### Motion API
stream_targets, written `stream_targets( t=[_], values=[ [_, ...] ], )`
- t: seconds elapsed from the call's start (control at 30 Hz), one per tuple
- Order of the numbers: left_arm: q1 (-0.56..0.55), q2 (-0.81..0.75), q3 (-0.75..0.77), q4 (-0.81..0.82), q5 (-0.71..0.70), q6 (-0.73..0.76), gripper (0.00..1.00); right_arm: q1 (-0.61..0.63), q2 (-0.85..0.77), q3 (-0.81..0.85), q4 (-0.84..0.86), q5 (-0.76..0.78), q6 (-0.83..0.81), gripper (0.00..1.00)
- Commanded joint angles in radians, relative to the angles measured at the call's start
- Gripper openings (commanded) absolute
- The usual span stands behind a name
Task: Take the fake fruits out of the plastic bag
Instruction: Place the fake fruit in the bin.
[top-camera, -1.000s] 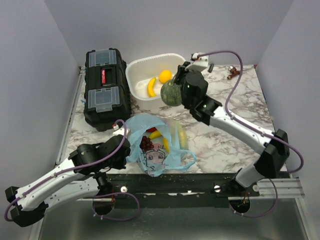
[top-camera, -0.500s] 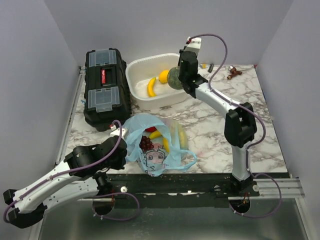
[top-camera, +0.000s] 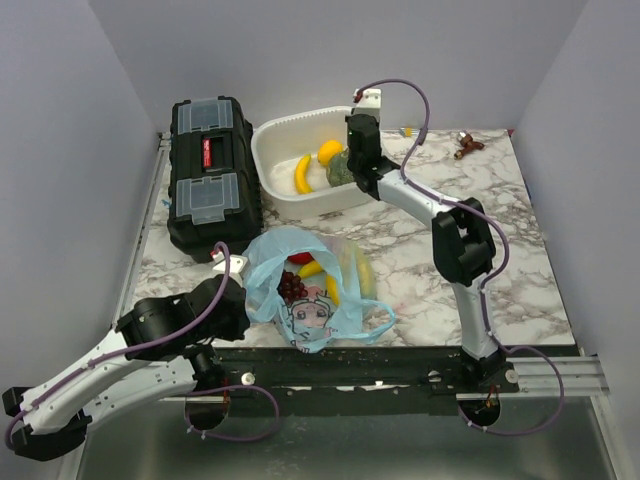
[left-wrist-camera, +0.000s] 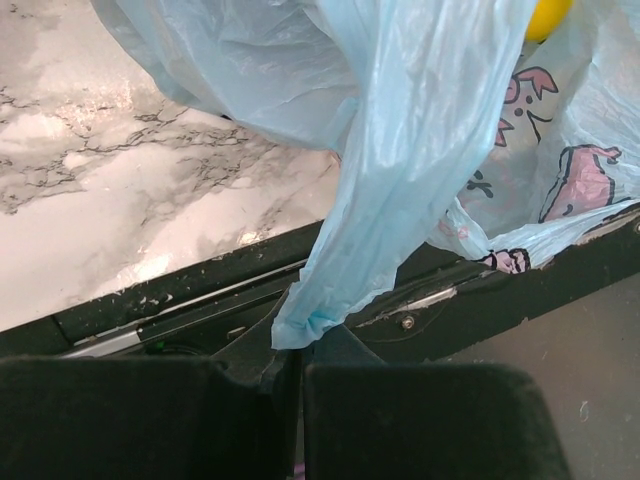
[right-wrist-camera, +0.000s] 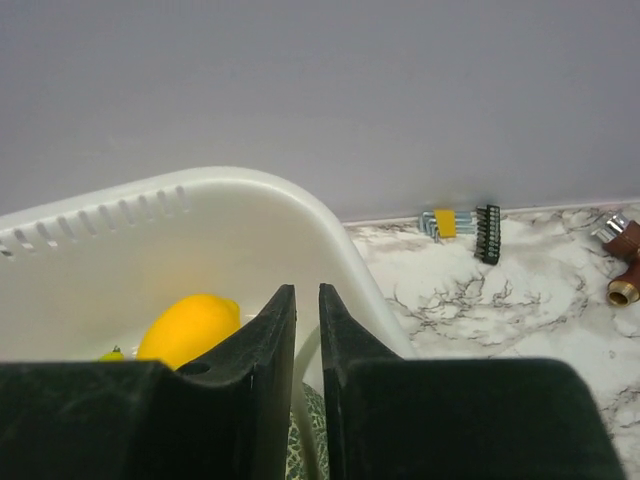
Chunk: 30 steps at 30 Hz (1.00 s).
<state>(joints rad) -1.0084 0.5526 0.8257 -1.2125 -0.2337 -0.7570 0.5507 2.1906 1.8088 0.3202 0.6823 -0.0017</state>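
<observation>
Overhead, the dull-green melon (top-camera: 338, 170) sits inside the white tub (top-camera: 280, 135) beside a lemon (top-camera: 329, 152) and a banana (top-camera: 303, 174), with the right gripper (top-camera: 352, 156) directly over it. The right wrist view adds what that angle hides. The jaws stand a thin slit apart, the tub wall shows through the slit, and a sliver of melon rind lies low between them. They do not pinch it. The plastic bag (top-camera: 318, 315) lies on the worktop (top-camera: 420, 270) on the near side of the tub, by the arm bases, with the grape bunch (top-camera: 292, 287) and more yellow fruit in its open mouth. Only the left wrist view shows the left gripper (left-wrist-camera: 298, 372) with its jaws pressed together on a hanging fold of the bag. A black toolbox (top-camera: 205, 175) stands left of the tub.
</observation>
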Motion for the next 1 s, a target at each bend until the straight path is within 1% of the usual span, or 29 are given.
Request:
stream_targets(
  t=[0.0, 0.13, 0.17, 0.2, 0.23, 0.33, 0.4, 0.5, 0.57, 0.63, 0.77, 0.83, 0.87, 0.93, 0.97],
  values=[
    [-0.004, -0.002, -0.007, 0.005, -0.035, -0.016, 0.00, 0.005, 0.057, -0.004, -0.043, -0.024, 0.027, 0.21],
    [-0.004, 0.005, -0.006, 0.004, -0.039, -0.018, 0.00, 0.006, 0.053, 0.055, -0.208, 0.003, 0.073, 0.21],
    [-0.004, 0.007, -0.006, 0.004, -0.039, -0.016, 0.00, 0.005, 0.029, 0.049, -0.231, 0.001, 0.085, 0.24],
    [-0.004, 0.005, -0.006, 0.004, -0.038, -0.016, 0.00, 0.005, 0.006, 0.039, -0.255, -0.013, 0.094, 0.29],
    [-0.004, 0.004, -0.006, 0.004, -0.037, -0.016, 0.00, 0.006, -0.021, 0.039, -0.290, -0.035, 0.099, 0.32],
    [-0.004, 0.001, -0.006, 0.004, -0.038, -0.018, 0.00, 0.006, -0.109, 0.041, -0.455, -0.079, 0.160, 0.32],
    [-0.004, 0.000, -0.007, 0.004, -0.039, -0.019, 0.00, 0.007, -0.191, -0.005, -0.525, -0.102, 0.207, 0.33],
    [-0.004, 0.007, -0.006, 0.001, -0.044, -0.022, 0.00, 0.008, -0.351, -0.150, -0.563, -0.147, 0.273, 0.41],
    [-0.004, 0.007, -0.006, -0.001, -0.044, -0.023, 0.00, 0.008, -0.461, -0.253, -0.578, -0.200, 0.326, 0.50],
    [-0.004, 0.004, -0.007, 0.000, -0.045, -0.025, 0.00, 0.008, -0.562, -0.354, -0.593, -0.300, 0.375, 0.60],
    [-0.004, 0.010, -0.007, 0.004, -0.040, -0.021, 0.00, 0.036, -0.742, -0.554, -0.637, -0.492, 0.466, 0.61],
    [-0.004, 0.018, -0.006, 0.002, -0.038, -0.019, 0.00, 0.103, -0.845, -0.682, -0.613, -0.546, 0.476, 0.61],
    [-0.004, 0.022, -0.007, 0.002, -0.039, -0.020, 0.00, 0.166, -0.920, -0.763, -0.576, -0.546, 0.472, 0.61],
    [-0.004, 0.029, -0.007, 0.002, -0.037, -0.018, 0.00, 0.296, -1.050, -0.912, -0.508, -0.533, 0.477, 0.65],
    [-0.005, 0.030, -0.008, 0.002, -0.033, -0.016, 0.00, 0.330, -1.096, -0.965, -0.497, -0.548, 0.480, 0.65]
  ],
)
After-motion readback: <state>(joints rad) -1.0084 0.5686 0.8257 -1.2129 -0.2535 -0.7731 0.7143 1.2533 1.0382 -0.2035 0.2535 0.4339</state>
